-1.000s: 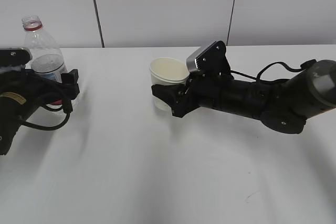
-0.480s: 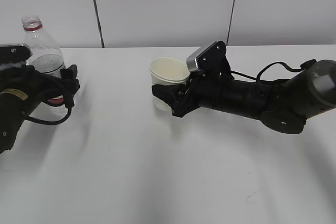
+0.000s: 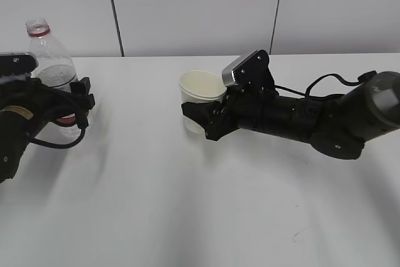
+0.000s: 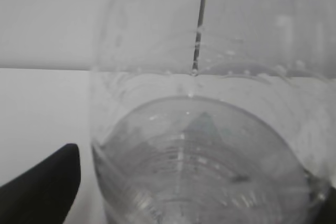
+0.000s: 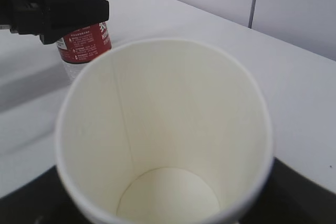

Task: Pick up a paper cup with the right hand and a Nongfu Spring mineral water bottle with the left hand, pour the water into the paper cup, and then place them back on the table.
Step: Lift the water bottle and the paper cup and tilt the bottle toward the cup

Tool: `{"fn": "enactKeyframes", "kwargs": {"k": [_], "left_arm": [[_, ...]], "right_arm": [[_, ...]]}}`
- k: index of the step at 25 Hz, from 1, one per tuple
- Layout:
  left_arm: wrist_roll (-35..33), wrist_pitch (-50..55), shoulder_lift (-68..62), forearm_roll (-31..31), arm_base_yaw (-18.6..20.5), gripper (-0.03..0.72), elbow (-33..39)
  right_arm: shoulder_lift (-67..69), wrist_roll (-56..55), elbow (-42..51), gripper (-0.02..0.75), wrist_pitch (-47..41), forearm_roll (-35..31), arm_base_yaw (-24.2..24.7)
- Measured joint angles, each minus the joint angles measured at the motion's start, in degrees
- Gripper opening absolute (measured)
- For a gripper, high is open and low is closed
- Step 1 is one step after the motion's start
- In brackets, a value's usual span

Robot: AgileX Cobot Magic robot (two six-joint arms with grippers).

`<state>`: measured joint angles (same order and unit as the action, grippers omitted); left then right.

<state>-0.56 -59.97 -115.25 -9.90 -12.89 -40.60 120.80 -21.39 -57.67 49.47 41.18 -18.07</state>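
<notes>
Look at your right hand (image 3: 203, 117) first. Its black fingers are closed around the lower part of the paper cup (image 3: 200, 95), one on each side, so it is holding the cup. The cup stands straight up, with its open mouth facing the ceiling. From the right wrist camera you look down into the cup (image 5: 165, 135); it is cream inside and looks dry. You cannot tell if the cup's bottom touches the table (image 3: 187, 217) or sits just above it.

Now look at your left hand (image 3: 78, 101), far to the left. The Nongfu Spring mineral water bottle (image 3: 53, 67) stands tall and upright, with its open neck and red ring pointing up. The hand's fingers sit on both sides of the bottle's lower half, near the red label. You cannot tell if they are squeezing it. The left wrist camera shows the clear bottle (image 4: 210, 145) very close, filling most of the view.

The bottle and the cup are well apart.
</notes>
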Motion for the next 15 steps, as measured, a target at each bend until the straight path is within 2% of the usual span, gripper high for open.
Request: {"fn": "enactKeyframes", "kwargs": {"k": [15], "left_arm": [[0.0, -0.99, -1.02, 0.07, 0.0, 0.596, -0.21]], "right_arm": [[0.0, 0.0, 0.0, 0.491, -0.12, 0.0, 0.0]]}}
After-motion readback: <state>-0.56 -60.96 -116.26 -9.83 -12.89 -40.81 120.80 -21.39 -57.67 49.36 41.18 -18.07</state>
